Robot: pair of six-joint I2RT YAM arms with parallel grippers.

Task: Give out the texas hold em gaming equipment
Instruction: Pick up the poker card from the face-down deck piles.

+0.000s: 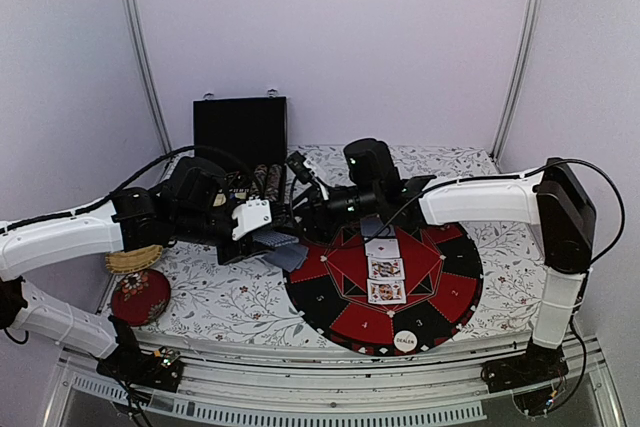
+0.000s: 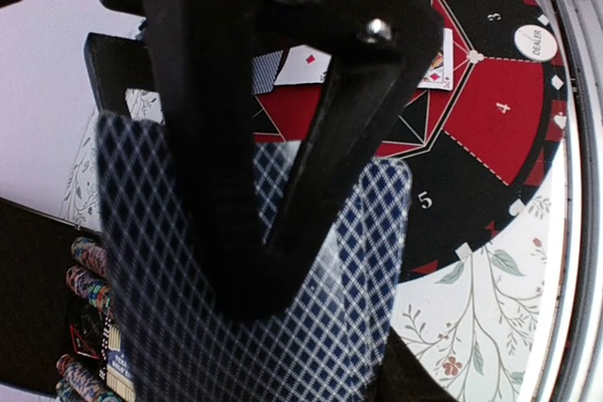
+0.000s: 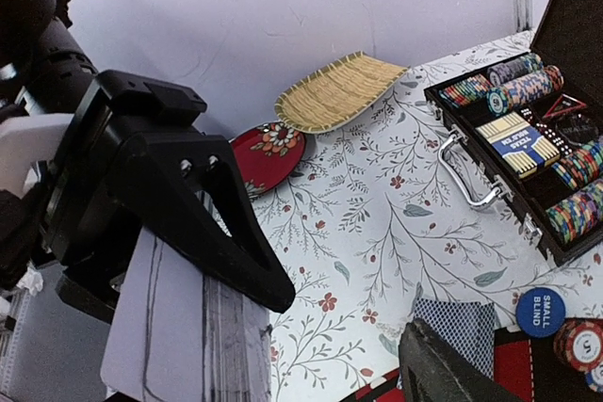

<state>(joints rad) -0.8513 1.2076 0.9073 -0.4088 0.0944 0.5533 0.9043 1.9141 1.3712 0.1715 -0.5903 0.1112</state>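
Left wrist view: deck of playing cards [image 2: 179,327], blue-lattice backs, pinched between the black fingers [image 2: 212,157] of the left tool [image 2: 266,270]. Jaws part closed and clamped on the deck, which is held in the air at the left rim of the mat [image 2: 490,129]. One card [image 2: 377,251] sits offset from the stack, toward the mat.

Top view: three face-up cards [image 1: 386,268] in a column at the mat's centre. DEALER button [image 1: 405,341] on the near rim.

Right wrist view: SMALL BLIND button [image 3: 540,313] with a short stack of poker chips [image 3: 579,341] just beside it. One face-down card [image 3: 462,322] lies flat near them. More chips are racked in the open chip case [image 3: 528,138] on the floral surface [image 3: 377,223].

Right tool [image 1: 303,209] is close to the deck, facing the left tool. Only one of its fingers [image 3: 443,369] shows in its own camera, so I cannot tell how wide it stands or whether it holds anything.

Judgement: card dealing is in hand, with three board cards down and the deck offered for the next draw. The next move calls for the right tool to close on the offset card alone and slide it free without dragging the stack. It should then lay that card on the mat beside the column.
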